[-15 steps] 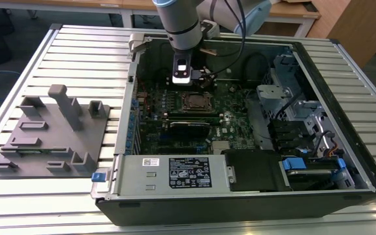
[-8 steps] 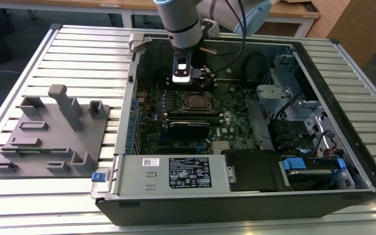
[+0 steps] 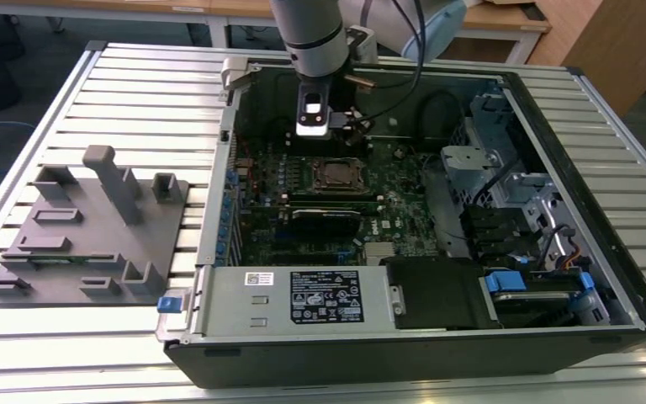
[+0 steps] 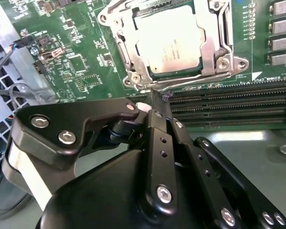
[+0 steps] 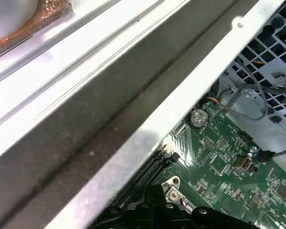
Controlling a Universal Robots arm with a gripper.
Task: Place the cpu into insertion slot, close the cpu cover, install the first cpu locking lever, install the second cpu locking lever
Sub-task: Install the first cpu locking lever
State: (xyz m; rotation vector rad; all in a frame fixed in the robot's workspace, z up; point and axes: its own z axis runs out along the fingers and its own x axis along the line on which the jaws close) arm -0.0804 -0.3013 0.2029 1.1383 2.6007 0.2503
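Observation:
The cpu lies flat in the insertion slot on the green motherboard, its pale metal top showing. The silvery cpu cover lies down around it, framing the chip. Thin metal lever rods run along the sides of the frame. My gripper hovers just off the socket's edge, beside the long black memory slots. Its black fingers meet at the tip with nothing seen between them. In the exterior view the gripper hangs inside the open computer case, just behind the socket.
The case walls enclose the work area; the grey power supply sits at the near edge. Cables and drive cages fill the exterior view's right. A grey fixture plate stands on the slatted table at the exterior view's left.

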